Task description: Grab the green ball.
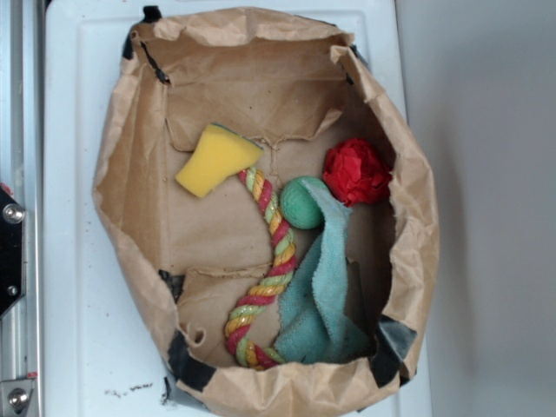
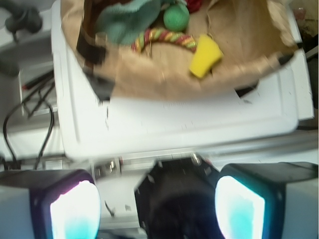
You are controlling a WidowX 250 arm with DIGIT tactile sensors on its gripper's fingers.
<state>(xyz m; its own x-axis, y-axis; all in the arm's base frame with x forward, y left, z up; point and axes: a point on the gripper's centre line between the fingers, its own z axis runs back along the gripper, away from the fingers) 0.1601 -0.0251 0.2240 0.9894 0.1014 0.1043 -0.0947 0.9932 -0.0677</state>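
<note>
The green ball (image 1: pixel 302 202) lies inside the brown paper bag (image 1: pixel 130 174), touching the twisted rope toy (image 1: pixel 271 269) and the top of the teal-green cloth (image 1: pixel 321 295). A red paper wad (image 1: pixel 357 171) sits just to its right. The wrist view shows the green ball (image 2: pixel 176 17) at the top edge, far from my gripper (image 2: pixel 157 206). My gripper stands open over the black plate and metal rail outside the bag, its two glowing pads (image 2: pixel 75 211) wide apart with nothing between them. In the exterior view the gripper is out of sight.
A yellow sponge wedge (image 1: pixel 213 159) lies in the bag left of the ball. The bag's crumpled walls stand up all round its contents. The bag rests on a white tray (image 1: pixel 69 261). Black cables (image 2: pixel 30 114) hang at the left in the wrist view.
</note>
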